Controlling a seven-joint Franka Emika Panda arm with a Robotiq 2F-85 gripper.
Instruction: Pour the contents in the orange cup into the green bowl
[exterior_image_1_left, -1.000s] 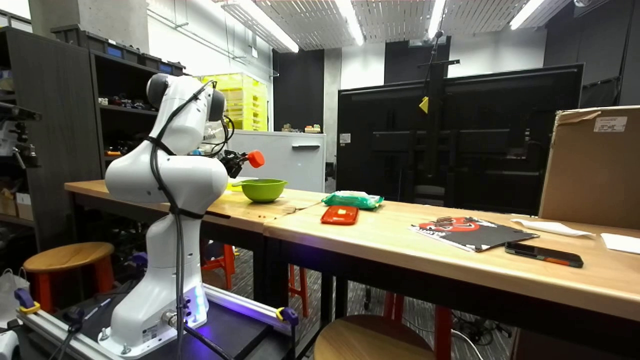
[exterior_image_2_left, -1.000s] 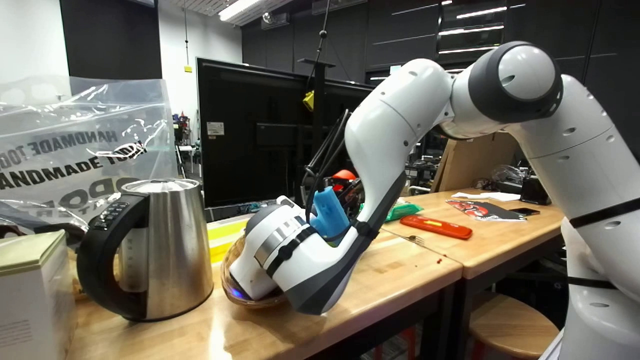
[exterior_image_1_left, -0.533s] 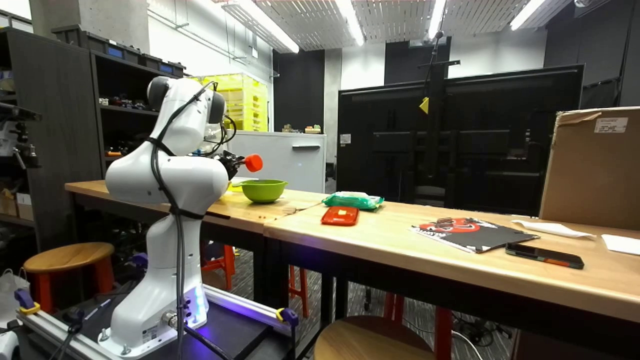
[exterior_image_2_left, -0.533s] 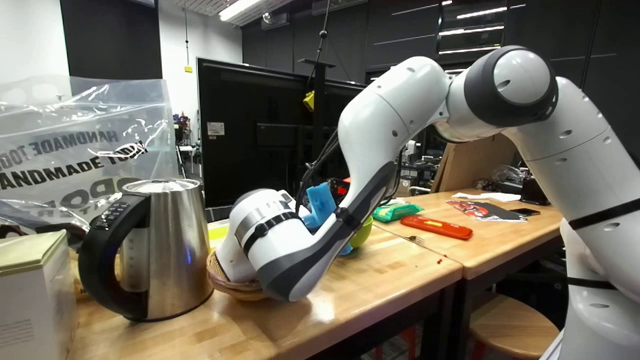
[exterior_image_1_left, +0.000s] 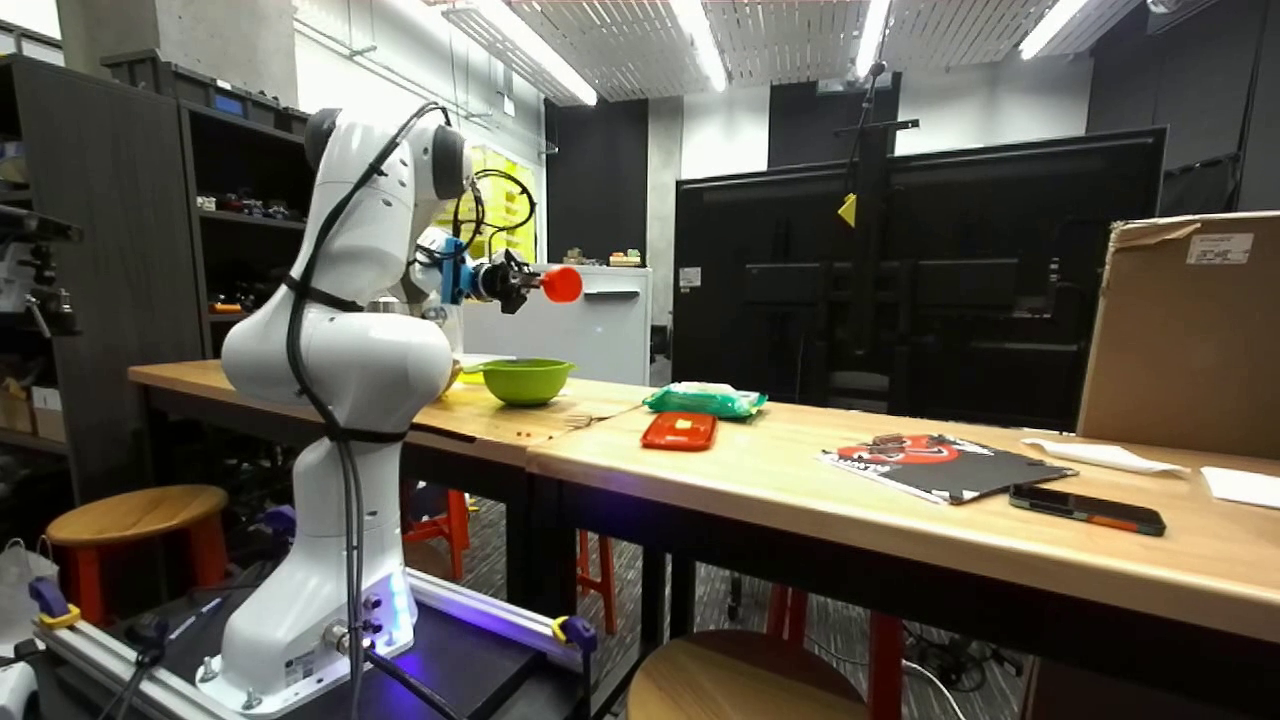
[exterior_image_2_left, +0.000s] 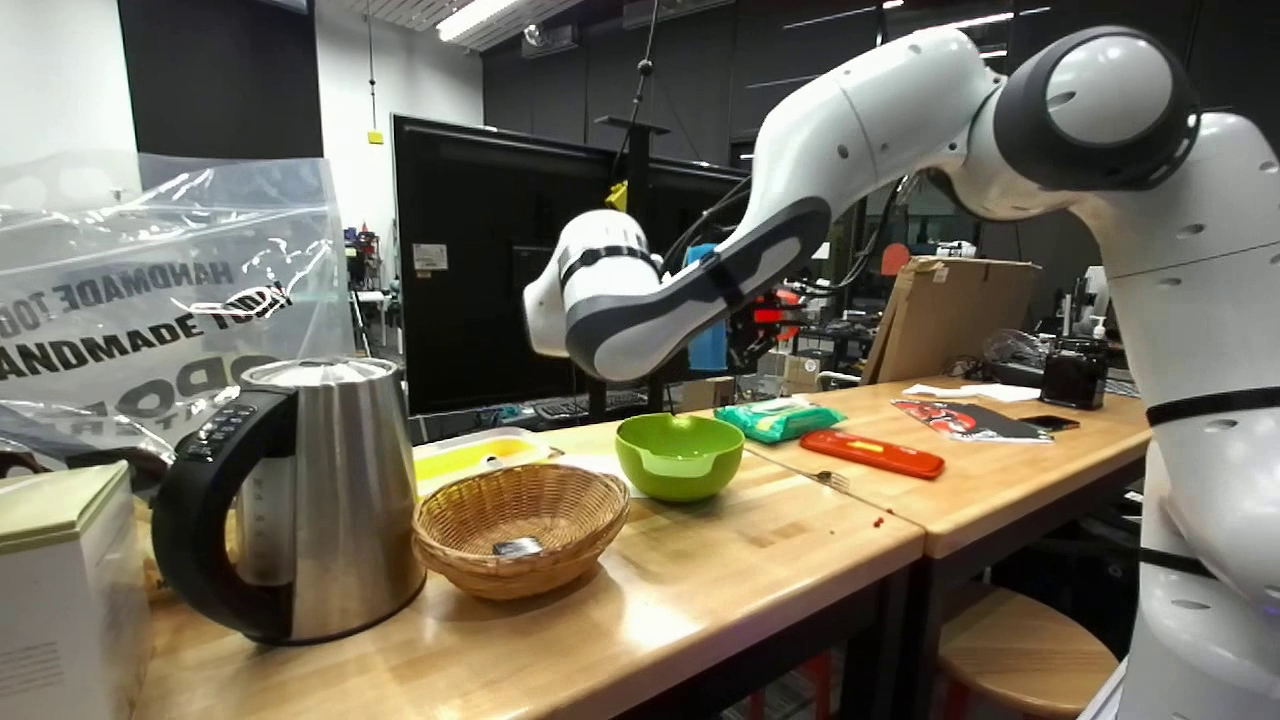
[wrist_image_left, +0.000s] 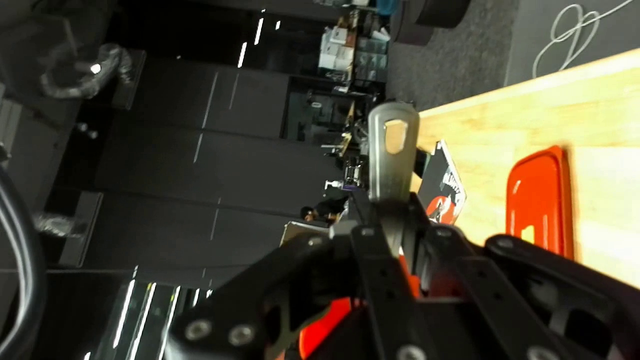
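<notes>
The orange cup is held in the air, high above the table, up and to the right of the green bowl. My gripper is shut on the cup's grey metal handle. In the wrist view the handle sticks up between the fingers, and part of the cup shows low behind them. I cannot tell which way the cup's opening faces, and its contents are hidden. The green bowl stands upright on the table; its bottom is hidden.
A wicker basket and a steel kettle stand beside the bowl. A green wipes pack, a red case and a fork lie on its opposite side. Small red bits lie near the table edge.
The arm and the cup have risen and moved away from the bowl, to the right in both exterior views. The bowl and the basket, earlier partly or wholly covered by the arm in exterior view 2, now show fully there.
</notes>
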